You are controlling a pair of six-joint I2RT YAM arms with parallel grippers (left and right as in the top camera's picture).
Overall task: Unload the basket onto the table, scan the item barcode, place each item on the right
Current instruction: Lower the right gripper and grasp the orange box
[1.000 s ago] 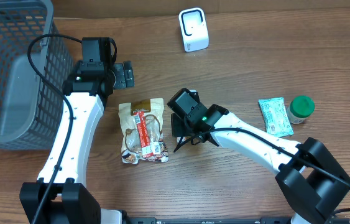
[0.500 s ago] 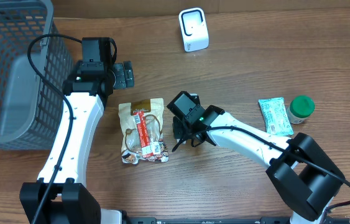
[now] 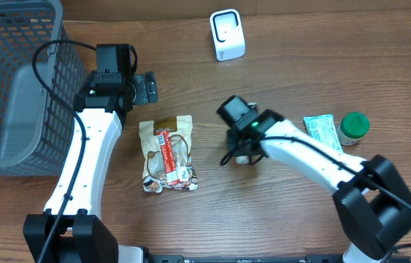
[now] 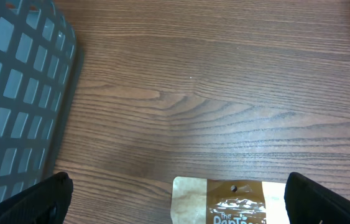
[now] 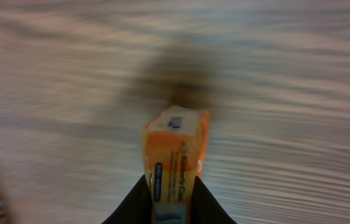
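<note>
A small orange packet (image 5: 176, 149) with printed text stands on edge between the black fingers of my right gripper (image 5: 170, 186), which is shut on it above the blurred wooden table. In the overhead view my right gripper (image 3: 240, 150) is at mid-table, right of a brown snack pouch (image 3: 167, 153), and the packet is mostly hidden under it. A white scanner-like device (image 3: 227, 34) stands at the far edge. My left gripper (image 3: 144, 89) is open, above the pouch's top edge (image 4: 227, 199), with nothing between its fingers.
A grey mesh basket (image 3: 8, 80) fills the far left, and its wall (image 4: 13, 93) shows in the left wrist view. A green-white wrapped packet (image 3: 323, 136) and a green-lidded jar (image 3: 353, 128) lie at the right.
My right gripper has closed on the orange packet and moved right, away from the snack pouch. The left arm has not moved.
</note>
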